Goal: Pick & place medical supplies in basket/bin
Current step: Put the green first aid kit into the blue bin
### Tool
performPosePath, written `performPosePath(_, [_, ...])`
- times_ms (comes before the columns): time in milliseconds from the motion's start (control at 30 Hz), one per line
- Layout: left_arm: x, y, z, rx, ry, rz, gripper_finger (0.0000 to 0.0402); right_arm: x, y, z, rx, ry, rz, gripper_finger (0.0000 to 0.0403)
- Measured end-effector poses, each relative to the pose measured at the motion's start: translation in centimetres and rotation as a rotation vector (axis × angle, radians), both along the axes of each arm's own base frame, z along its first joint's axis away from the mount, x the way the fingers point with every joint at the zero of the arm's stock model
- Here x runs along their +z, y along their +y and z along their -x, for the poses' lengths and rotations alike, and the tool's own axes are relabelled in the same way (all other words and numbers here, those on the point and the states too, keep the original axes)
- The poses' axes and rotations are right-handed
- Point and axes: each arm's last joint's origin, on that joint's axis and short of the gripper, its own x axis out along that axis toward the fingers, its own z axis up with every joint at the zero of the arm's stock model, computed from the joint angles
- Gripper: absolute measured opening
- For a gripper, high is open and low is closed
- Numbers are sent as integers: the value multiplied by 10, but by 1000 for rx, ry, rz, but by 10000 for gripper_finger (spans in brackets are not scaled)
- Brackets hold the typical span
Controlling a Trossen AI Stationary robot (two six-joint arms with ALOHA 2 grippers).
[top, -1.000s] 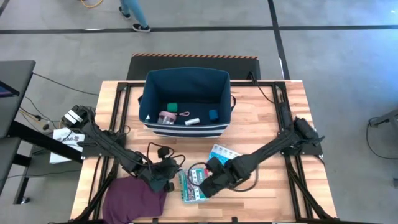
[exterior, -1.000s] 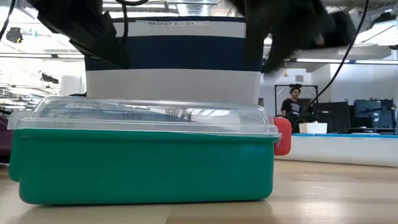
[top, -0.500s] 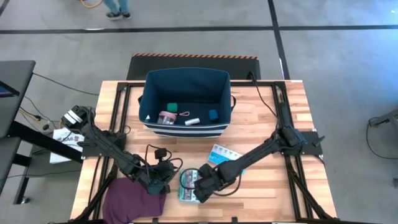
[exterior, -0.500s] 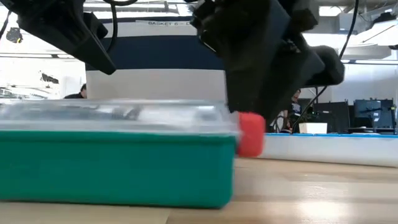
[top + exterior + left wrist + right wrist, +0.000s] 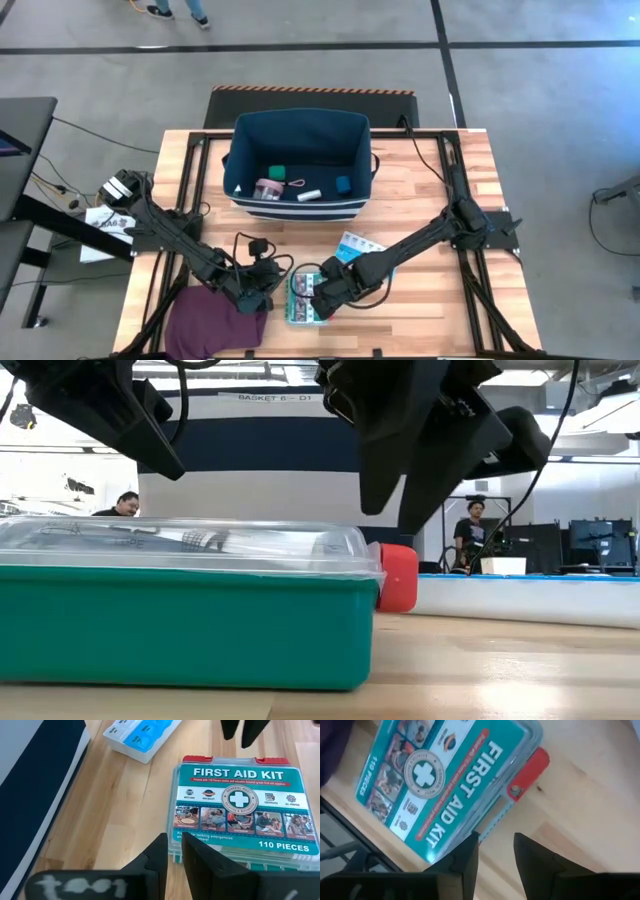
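Observation:
A teal first aid kit (image 5: 300,300) with a clear lid and red latches lies flat on the table near the front edge; it also shows in the low view (image 5: 190,620). My left gripper (image 5: 268,290) is shut at the kit's left edge (image 5: 174,850). My right gripper (image 5: 322,298) is open, its fingers (image 5: 470,851) over the kit's right end by a red latch (image 5: 529,770). A light-blue pill organizer (image 5: 358,246) lies to the kit's far right. The navy bin (image 5: 298,208) holds a clear jar with a pink lid, a green block (image 5: 277,172), a blue block (image 5: 343,184) and a white tube (image 5: 309,194). My left gripper's shut fingertips stand level at the kit's left edge (image 5: 172,851), coming from the table's left; I cannot tell whether they touch it. My right gripper's open fingers (image 5: 375,495) point down just above the lid by the red latch (image 5: 398,575); I cannot tell whether they touch it.
A purple cloth (image 5: 212,320) lies at the front left beside the left gripper. Black cables loop from my grippers near the kit. Bare wood lies to the right of the kit. People stand in the room beyond the table.
My right gripper has gone toward the table's left edge, dropped to the kit's right end by the red latch, then risen a little. The first aid kit has slid along the table toward the left edge, staying flat.

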Motion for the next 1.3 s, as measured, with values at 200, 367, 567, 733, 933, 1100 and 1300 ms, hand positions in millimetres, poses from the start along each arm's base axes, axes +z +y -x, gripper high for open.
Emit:
performPosePath(200, [0, 0, 0, -4, 4, 6, 45, -2, -8, -3, -46, 11, -8, 118])
performPosePath(367, [0, -1, 0, -15, 11, 10, 45, -4, -13, -3, -73, 42, -26, 118])
performPosePath(567, [0, -1, 0, -27, 13, -5, 45, -4, -12, -3, -119, 51, -43, 118])
performPosePath(733, [0, -1, 0, -30, 14, -8, 45, -10, -11, -5, -152, 58, -52, 118])
performPosePath(933, [-1, -2, 3, -35, 22, -25, 45, -21, -3, -9, -138, 60, -99, 118])
performPosePath(1100, [-1, -4, 6, -32, 20, -35, 45, -22, -4, -10, -131, 45, -84, 118])
performPosePath(1300, [-2, -5, 7, -30, 26, -36, 45, -25, -6, -10, -134, 72, -76, 118])
